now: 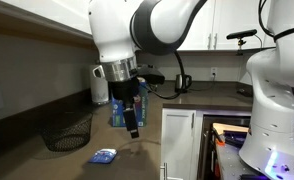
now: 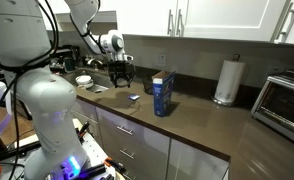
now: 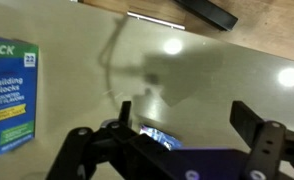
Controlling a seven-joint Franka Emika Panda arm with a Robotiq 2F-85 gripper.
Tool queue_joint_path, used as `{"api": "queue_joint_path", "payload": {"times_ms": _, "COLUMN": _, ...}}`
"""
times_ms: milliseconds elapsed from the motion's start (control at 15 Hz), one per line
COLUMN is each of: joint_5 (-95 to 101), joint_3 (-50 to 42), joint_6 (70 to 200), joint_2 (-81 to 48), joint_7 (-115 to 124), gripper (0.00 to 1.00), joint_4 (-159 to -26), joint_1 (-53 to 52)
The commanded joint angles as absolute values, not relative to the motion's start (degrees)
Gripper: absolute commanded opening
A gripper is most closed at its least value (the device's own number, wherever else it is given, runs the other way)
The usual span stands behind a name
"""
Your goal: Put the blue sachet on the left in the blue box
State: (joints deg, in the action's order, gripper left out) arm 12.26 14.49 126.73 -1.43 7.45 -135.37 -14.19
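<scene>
Hanging over dark countertop (image 2: 217,130): gripper (image 3: 182,108), fingers spread apart, nothing btwn them. Blue sachet (image 1: 104,156) lies flat on countertop, low and just beside gripper, untouched; wrist view shows it only partly, behind gripper body. Blue box (image 2: 163,96) stands upright, apart from sachet; at left edge in wrist view. Also on countertop: black wire basket (image 1: 65,130), paper towel roll (image 2: 225,82).

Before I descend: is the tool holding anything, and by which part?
Nothing is held. The tool is open and empty; the blue sachet lies free on the counter.
</scene>
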Motion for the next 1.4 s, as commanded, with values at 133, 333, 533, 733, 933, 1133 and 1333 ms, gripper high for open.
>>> {"api": "queue_joint_path", "payload": {"times_ms": 133, "joint_5": 18.46, "joint_3": 14.14, "joint_6": 143.01, "joint_2": -5.91, "joint_7": 7.91, "gripper": 1.00, "joint_4": -136.36, "joint_1": -15.24}}
{"api": "queue_joint_path", "payload": {"times_ms": 333, "joint_5": 22.40, "joint_3": 11.99, "joint_6": 151.00, "joint_2": -9.15, "joint_7": 7.93, "gripper": 1.00, "joint_4": -136.34, "joint_1": -14.77}}
{"api": "queue_joint_path", "payload": {"times_ms": 533, "joint_5": 22.11, "joint_3": 9.52, "joint_6": 155.74, "joint_2": -12.65, "joint_7": 6.03, "gripper": 1.00, "joint_4": -135.54, "joint_1": -14.08}}
{"api": "queue_joint_path", "payload": {"times_ms": 733, "joint_5": 20.75, "joint_3": 7.58, "joint_6": 158.53, "joint_2": -15.58, "joint_7": 4.28, "gripper": 1.00, "joint_4": -134.81, "joint_1": -13.75}}
{"api": "queue_joint_path", "payload": {"times_ms": 933, "joint_5": 19.62, "joint_3": 7.08, "joint_6": 160.85, "joint_2": -18.19, "joint_7": 2.14, "gripper": 1.00, "joint_4": -134.04, "joint_1": -13.44}}
{"api": "queue_joint_path", "payload": {"times_ms": 1133, "joint_5": 17.46, "joint_3": 8.09, "joint_6": 162.22, "joint_2": -20.50, "joint_7": -0.71, "gripper": 1.00, "joint_4": -133.13, "joint_1": -12.67}}
{"api": "queue_joint_path", "payload": {"times_ms": 1333, "joint_5": 15.95, "joint_3": 8.57, "joint_6": 162.06, "joint_2": -22.48, "joint_7": -2.82, "gripper": 0.85, "joint_4": -131.85, "joint_1": -12.54}}
